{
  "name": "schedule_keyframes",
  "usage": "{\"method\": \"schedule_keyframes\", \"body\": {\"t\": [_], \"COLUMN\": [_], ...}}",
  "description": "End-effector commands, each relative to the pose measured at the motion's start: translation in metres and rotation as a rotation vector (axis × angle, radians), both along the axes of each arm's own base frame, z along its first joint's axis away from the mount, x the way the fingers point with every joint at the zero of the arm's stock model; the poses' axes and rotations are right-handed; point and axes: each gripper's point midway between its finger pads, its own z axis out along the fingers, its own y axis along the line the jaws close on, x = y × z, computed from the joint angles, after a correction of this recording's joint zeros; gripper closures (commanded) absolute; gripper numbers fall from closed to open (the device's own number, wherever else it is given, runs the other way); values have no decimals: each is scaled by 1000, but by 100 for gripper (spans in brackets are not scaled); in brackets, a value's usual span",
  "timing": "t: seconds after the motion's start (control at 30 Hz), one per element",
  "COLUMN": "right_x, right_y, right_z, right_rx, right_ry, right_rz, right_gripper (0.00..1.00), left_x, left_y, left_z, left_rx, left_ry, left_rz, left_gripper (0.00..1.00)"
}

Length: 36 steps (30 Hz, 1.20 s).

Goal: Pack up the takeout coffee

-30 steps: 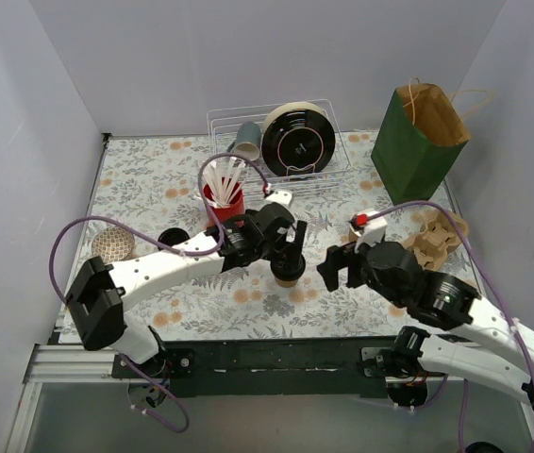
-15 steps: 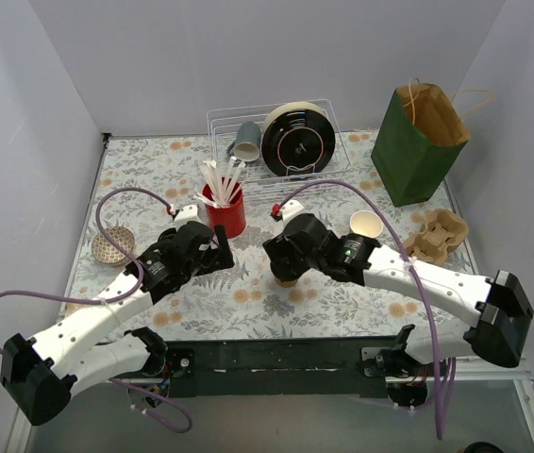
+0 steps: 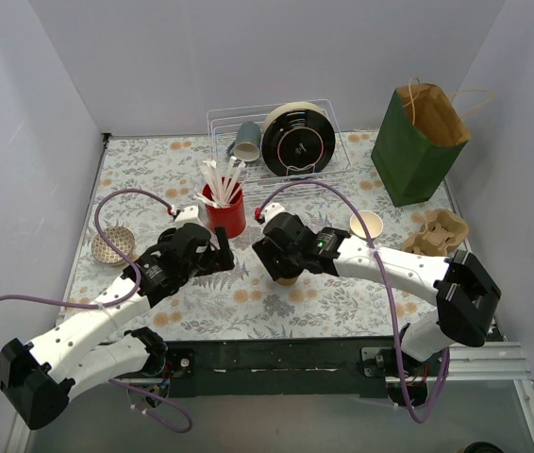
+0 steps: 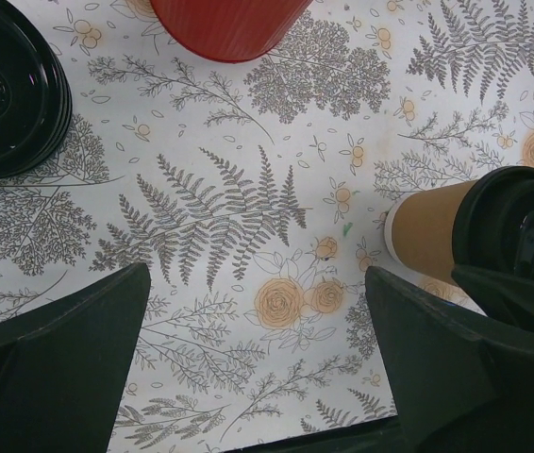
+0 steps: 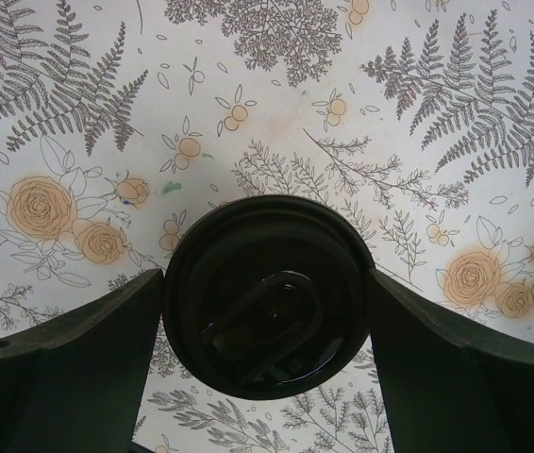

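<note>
The takeout coffee cup point(image 3: 288, 278), brown with a black lid point(image 5: 267, 297), stands upright on the floral mat. My right gripper point(image 3: 284, 262) is down over it from above. Its two fingers press against opposite sides of the lid's rim, so my right gripper point(image 5: 267, 316) is shut on the cup. My left gripper point(image 3: 212, 255) hovers to the left of the cup, apart from it. In the left wrist view, my left gripper point(image 4: 258, 363) is open over bare mat and the cup point(image 4: 432, 231) shows at the right. The green paper bag point(image 3: 418, 142) stands at the back right.
A cardboard cup carrier point(image 3: 440, 234) and an empty paper cup point(image 3: 366, 225) lie right of the coffee. A red cup of straws point(image 3: 225, 212) stands behind my left gripper, with black lids point(image 4: 8, 90) to its left. A wire rack point(image 3: 276, 142) is at the back.
My left gripper has left the cup and drawn back to the left. My right arm swung in from the right over the cup, and its fingers have closed in to the lid.
</note>
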Motion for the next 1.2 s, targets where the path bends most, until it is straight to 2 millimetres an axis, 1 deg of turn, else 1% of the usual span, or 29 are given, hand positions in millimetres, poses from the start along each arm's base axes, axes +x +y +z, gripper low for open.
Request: {"method": "schedule_keyframes", "body": {"t": [0.0,0.03,0.1,0.13,0.2,0.23,0.27,0.3,0.33,0.37,0.43,0.47,0.5,0.53,0.57,0.6,0.67,0.73,0.77,0.8,0.9,0.93,1.0,1.1,1.17], "right_x": [-6,-9,-10,-13,-13,-15,-19,-20,-23,-29,-30,-34,-33,-34,-34,-33,-31,-31,-31,-30,-25,-23,-20,-17,-17], "right_y": [-6,-12,-21,-30,-48,-60,-79,-91,-99,-118,-142,-158,-173,-182,-185,-192,-204,-224,-228,-238,-247,-249,-251,-249,-253], "right_z": [6,5,9,9,9,9,5,3,8,0,-4,-9,-13,-10,-9,-12,-5,-7,-10,-13,-18,-21,-21,-14,-7], "right_rx": [2,-16,-26,-54,-91,-113,-173,-191,-171,-218,-230,-235,-240,-213,-177,-162,-122,-124,-119,-121,-122,-134,-131,-111,-114], "right_ry": [29,41,34,42,29,24,27,31,30,37,37,38,48,40,57,44,17,22,36,46,53,63,80,73,54], "right_rz": [-26,-36,-74,-86,-153,-182,-221,-255,-297,-327,-414,-440,-491,-533,-561,-593,-663,-757,-776,-825,-871,-883,-896,-893,-901], "right_gripper": [16,18,19,20,20,19,19,19,19,18,18,18,18,18,19,19,19,16,16,16,15,14,12,8,6], "left_x": [3,3,3,2,2,1,1,1,0,1,0,-1,-1,-2,-2,-2,-3,-5,-5,-5,-5,-5,-5,-5,-5], "left_y": [-2,-2,-1,-1,-1,-1,-1,-1,-2,-3,-4,-4,-5,-6,-7,-7,-9,-11,-12,-13,-16,-16,-16,-17,-17], "left_z": [14,16,16,18,19,19,20,20,21,22,22,21,22,21,22,24,23,25,25,23,22,22,21,23,23], "left_rx": [-28,-31,-32,-36,-44,-46,-51,-52,-55,-59,-63,-65,-68,-70,-76,-80,-89,-99,-100,-99,-97,-95,-93,-97,-95], "left_ry": [-41,-46,-49,-53,-56,-57,-60,-59,-60,-64,-62,-60,-60,-58,-59,-66,-66,-67,-67,-62,-53,-52,-50,-54,-55], "left_rz": [-12,-11,-8,-9,-8,-12,-12,-13,-15,-17,-27,-29,-33,-37,-41,-45,-55,-67,-74,-78,-92,-95,-98,-103,-103], "left_gripper": [2,2,2,2,2,2,2,2,2,2,2,2,2,2,2,2,2,2,2,2,2,2,2,2,2]}}
